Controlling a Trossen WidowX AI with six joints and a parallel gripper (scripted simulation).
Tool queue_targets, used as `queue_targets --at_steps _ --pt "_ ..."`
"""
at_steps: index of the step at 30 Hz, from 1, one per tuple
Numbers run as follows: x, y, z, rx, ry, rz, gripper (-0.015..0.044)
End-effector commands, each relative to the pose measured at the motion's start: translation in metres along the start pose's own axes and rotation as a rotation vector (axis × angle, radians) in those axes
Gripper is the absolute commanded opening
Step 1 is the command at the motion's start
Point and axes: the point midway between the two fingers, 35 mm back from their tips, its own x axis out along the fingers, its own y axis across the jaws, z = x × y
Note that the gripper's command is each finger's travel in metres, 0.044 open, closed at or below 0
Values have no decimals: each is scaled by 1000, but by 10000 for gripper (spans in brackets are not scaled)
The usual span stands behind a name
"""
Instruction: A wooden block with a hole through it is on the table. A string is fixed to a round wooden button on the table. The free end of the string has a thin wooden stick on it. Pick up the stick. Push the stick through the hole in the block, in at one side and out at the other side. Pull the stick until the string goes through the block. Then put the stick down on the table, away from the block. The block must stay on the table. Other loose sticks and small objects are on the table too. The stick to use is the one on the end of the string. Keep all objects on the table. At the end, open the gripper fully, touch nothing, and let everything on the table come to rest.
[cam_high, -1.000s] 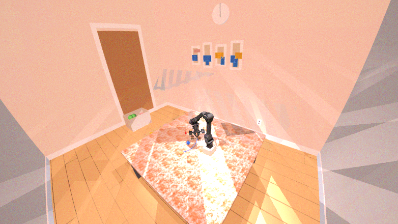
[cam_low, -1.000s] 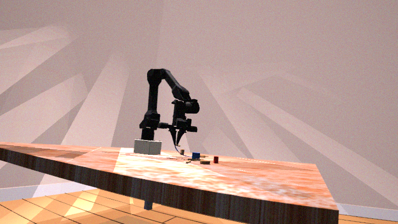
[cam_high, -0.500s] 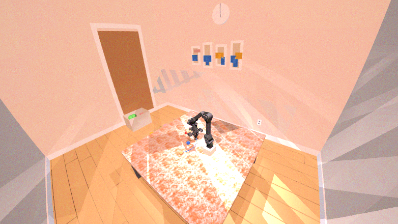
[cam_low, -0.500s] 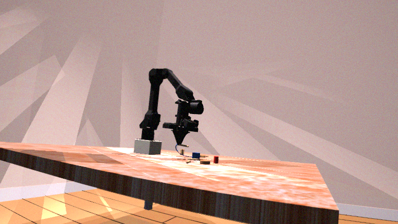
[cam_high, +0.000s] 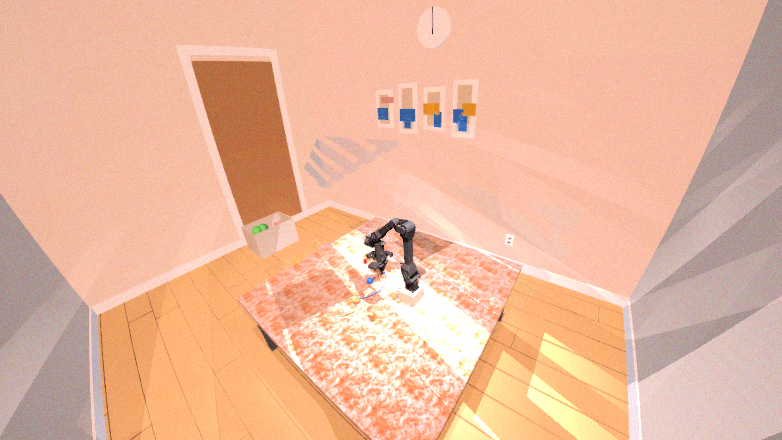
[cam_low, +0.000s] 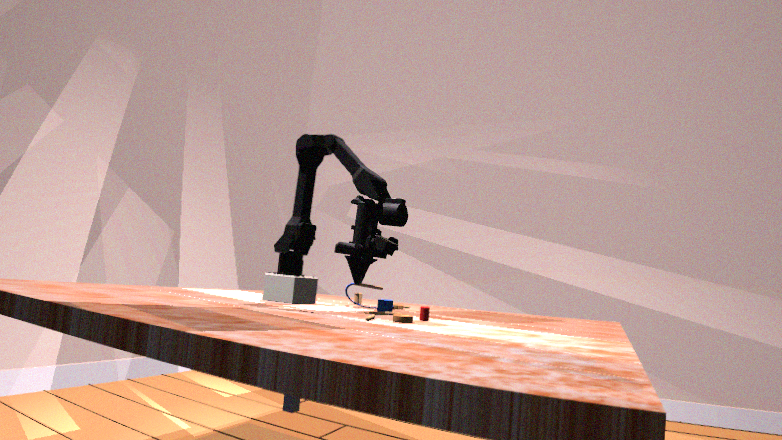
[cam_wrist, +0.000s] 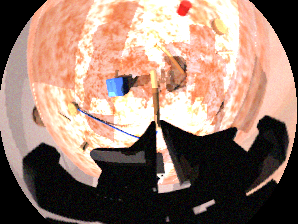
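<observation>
My gripper (cam_high: 378, 271) (cam_low: 358, 282) (cam_wrist: 157, 123) is shut on the thin wooden stick (cam_low: 372, 286) (cam_wrist: 156, 102), held above the table and reaching out past the fingertips. The blue string (cam_high: 374, 296) (cam_low: 346, 293) (cam_wrist: 107, 123) curves from the gripper down to the round button (cam_high: 355, 299) (cam_wrist: 73, 108), which lies left in the wrist view. The blue block (cam_high: 370, 280) (cam_low: 384, 304) (cam_wrist: 117, 87) sits on the table, apart from the stick, left of its tip in the wrist view. Its hole cannot be made out.
A red cylinder (cam_high: 365, 261) (cam_low: 424, 313) (cam_wrist: 184, 7) and a tan disc (cam_low: 403, 318) (cam_wrist: 219, 26) stand beyond the block. A loose stick (cam_wrist: 171, 59) lies ahead of the held one. A small tan cylinder (cam_low: 358, 298) stands nearer the robot's base (cam_high: 411, 296) (cam_low: 290, 288).
</observation>
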Motion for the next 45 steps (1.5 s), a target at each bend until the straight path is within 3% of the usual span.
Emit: queue_targets --at_steps 1,45 --pt "1 6 3 -132 17 10 0" --pt "0 56 26 -1338 70 89 0"
